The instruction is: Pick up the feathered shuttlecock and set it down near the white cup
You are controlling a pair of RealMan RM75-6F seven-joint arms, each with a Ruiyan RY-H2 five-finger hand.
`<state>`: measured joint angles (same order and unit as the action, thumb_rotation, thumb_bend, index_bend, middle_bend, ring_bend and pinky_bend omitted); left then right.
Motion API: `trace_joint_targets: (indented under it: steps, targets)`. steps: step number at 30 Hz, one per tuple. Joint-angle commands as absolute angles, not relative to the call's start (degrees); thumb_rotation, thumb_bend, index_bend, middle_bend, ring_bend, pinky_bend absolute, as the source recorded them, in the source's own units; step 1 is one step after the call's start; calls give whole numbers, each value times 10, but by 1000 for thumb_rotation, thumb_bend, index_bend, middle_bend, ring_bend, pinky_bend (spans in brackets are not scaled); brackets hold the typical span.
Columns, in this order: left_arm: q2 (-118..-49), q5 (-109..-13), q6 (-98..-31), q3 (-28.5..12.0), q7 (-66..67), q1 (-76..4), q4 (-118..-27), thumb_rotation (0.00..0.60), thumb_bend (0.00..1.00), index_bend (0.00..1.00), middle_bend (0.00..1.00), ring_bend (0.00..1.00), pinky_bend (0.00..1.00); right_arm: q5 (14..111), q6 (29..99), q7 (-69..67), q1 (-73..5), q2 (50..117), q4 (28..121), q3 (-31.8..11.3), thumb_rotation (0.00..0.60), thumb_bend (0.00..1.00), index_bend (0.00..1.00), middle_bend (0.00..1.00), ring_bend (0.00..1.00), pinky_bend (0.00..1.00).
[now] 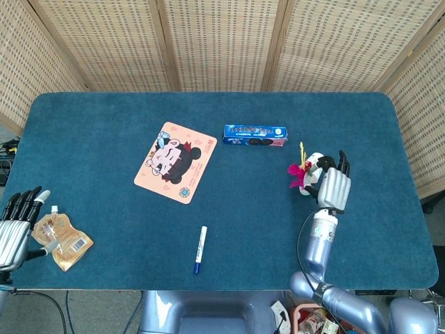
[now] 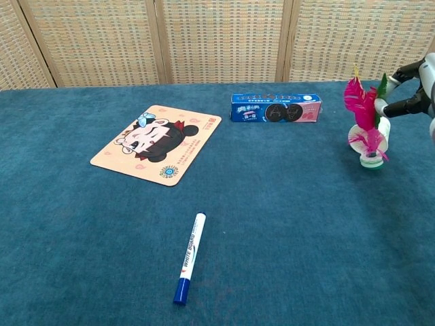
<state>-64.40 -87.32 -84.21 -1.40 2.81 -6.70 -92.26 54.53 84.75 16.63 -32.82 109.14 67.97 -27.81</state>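
Note:
The feathered shuttlecock (image 2: 365, 115) has pink and green feathers and a white-green base that sits low, at the table surface. It stands just in front of the white cup (image 2: 385, 129), which lies on its side and is mostly hidden behind the feathers. My right hand (image 2: 412, 88) pinches the tops of the feathers from the right. In the head view the right hand (image 1: 333, 186) covers only part of the cup (image 1: 317, 160), with the shuttlecock (image 1: 300, 171) showing at its left. My left hand (image 1: 14, 226) hovers open above the table's near left edge, holding nothing.
A blue cookie box (image 2: 275, 107) lies left of the cup. A cartoon mouse pad (image 2: 158, 142) sits centre-left and a blue-capped marker (image 2: 189, 257) lies near the front. A food pouch (image 1: 62, 240) lies beside my left hand. Wicker screens (image 2: 217, 41) stand behind the blue table (image 2: 285, 224).

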Motion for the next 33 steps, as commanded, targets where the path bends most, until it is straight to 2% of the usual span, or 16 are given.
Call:
trace_joint_targets:
  steps: [1,11,17,20,22,24,28,33]
  targets:
    - [-643,-873,-842,-14,28,-67,-923,600,168,0,0,0,0,547,849,168,-326,1093,678,-278,600,395,688,325,40,99]
    - [-642,-880,-849,-13,23,-64,-925,600,169,0,0,0,0,554,848,170,-318,1096,664,-274,600,394,687,323,39,90]
    - [-643,-883,-852,-14,21,-64,-924,600,168,0,0,0,0,557,848,170,-314,1097,659,-274,600,393,682,299,35,43]
    - [-642,-883,-852,-13,21,-64,-924,600,169,0,0,0,0,561,849,172,-312,1097,655,-271,600,392,562,204,4,10]
    - [-641,-883,-850,-13,20,-64,-925,600,169,0,0,0,0,561,849,180,-310,1096,654,-269,600,392,444,92,0,0]
    - [-640,-883,-850,-13,19,-64,-926,600,169,0,0,0,0,562,853,189,-309,1096,654,-268,600,392,364,27,0,0]
    - [-640,-883,-852,-14,17,-64,-926,600,169,0,0,0,0,566,860,193,-306,1095,657,-268,600,391,201,0,0,0]
    - [-639,-884,-855,-14,15,-63,-926,600,169,0,0,0,0,580,871,187,-296,1089,668,-263,600,386,100,0,0,0]
